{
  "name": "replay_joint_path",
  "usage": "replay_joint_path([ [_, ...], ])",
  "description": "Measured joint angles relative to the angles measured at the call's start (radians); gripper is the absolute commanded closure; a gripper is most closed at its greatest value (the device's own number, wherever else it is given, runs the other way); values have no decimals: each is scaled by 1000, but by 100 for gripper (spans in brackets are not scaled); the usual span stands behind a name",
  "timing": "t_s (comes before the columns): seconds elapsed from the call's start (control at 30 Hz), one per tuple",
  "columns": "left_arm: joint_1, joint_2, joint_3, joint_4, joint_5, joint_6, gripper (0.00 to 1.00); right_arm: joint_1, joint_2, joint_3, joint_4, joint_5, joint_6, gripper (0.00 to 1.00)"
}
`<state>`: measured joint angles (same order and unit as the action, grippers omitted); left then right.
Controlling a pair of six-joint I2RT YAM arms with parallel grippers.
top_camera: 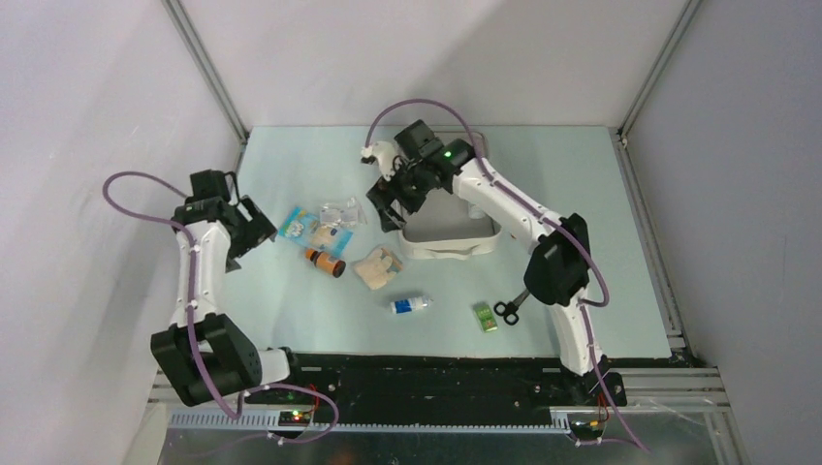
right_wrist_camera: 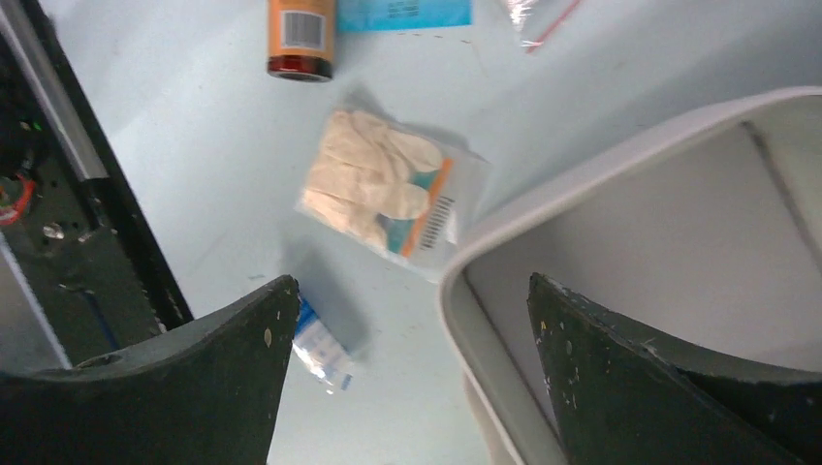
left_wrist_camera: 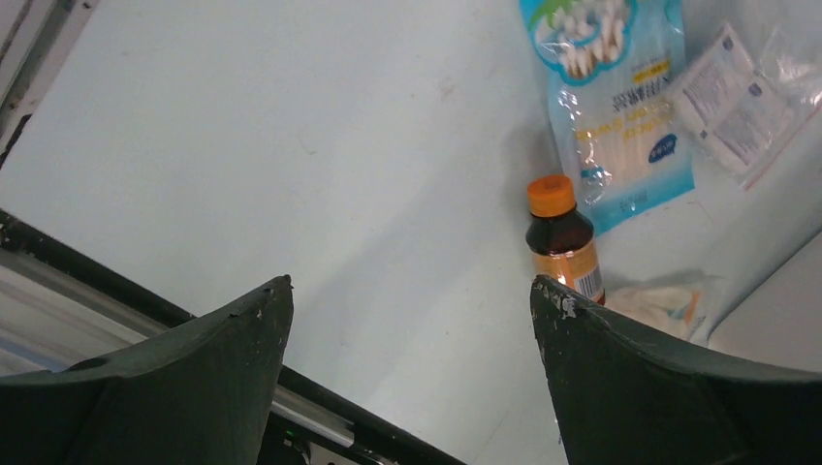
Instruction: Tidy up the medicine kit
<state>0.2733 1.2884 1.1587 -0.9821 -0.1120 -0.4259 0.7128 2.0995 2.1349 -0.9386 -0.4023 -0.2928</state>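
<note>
**Open kit under the right pincer, supplies loose beside it**

The pale worktop (top_camera: 281,315) carried everything. The medicine kit (top_camera: 451,248), a white case lying open with its grey lining showing, sat directly beneath the right pincer (right_wrist_camera: 409,281). That pincer hung over the kit's corner with its fingers spread wide and nothing between them. One finger was above the lining and the other above bare worktop, with the white rim running between them.

The left pincer (left_wrist_camera: 409,283) was also spread and gripped nothing. It hung well to the left of the kit, over bare worktop.

Ahead of the left pincer and to its right lay a blue packet of cotton swabs (left_wrist_camera: 616,107). A clear bag of sachets (left_wrist_camera: 742,102) lay just beside that packet, on the side away from the pincer. A packet of pale gloves (right_wrist_camera: 388,184) lay flat ahead of the right pincer, just outside the kit's rim.

A brown bottle with an orange cap (left_wrist_camera: 562,242) lay on its side just ahead of the left pincer's right finger, touching the swab packet's lower edge. A small white and blue bottle (right_wrist_camera: 320,344) lay beside the right pincer's left finger. Black scissors (top_camera: 508,310) and a small green box (top_camera: 486,316) lay side by side, well apart from both pincers, towards the right arm's base.
</note>
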Motion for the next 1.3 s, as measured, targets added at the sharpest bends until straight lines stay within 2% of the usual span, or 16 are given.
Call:
replay_joint_path([
  [0.2, 168, -53, -26, 11, 56, 16, 5, 34, 43, -14, 53, 11, 121, 11],
  [0.37, 256, -156, -101, 19, 92, 35, 6, 68, 111, 74, 77, 123, 218, 13],
  [0.47, 276, -225, -160, 15, 126, 33, 7, 122, 170, 131, 111, 179, 249, 16],
  [0.67, 304, -379, -224, 11, 145, 35, 7, 262, 294, 250, 138, 189, 252, 17],
  [0.8, 307, -460, -242, 7, 144, 38, 8, 299, 372, 318, 152, 188, 219, 18],
  [1.0, 296, -467, -242, 5, 143, 61, 8, 317, 440, 333, 167, 199, 195, 23],
  [1.3, 292, -464, -240, -5, 145, 69, 8, 337, 458, 313, 212, 241, 175, 28],
])
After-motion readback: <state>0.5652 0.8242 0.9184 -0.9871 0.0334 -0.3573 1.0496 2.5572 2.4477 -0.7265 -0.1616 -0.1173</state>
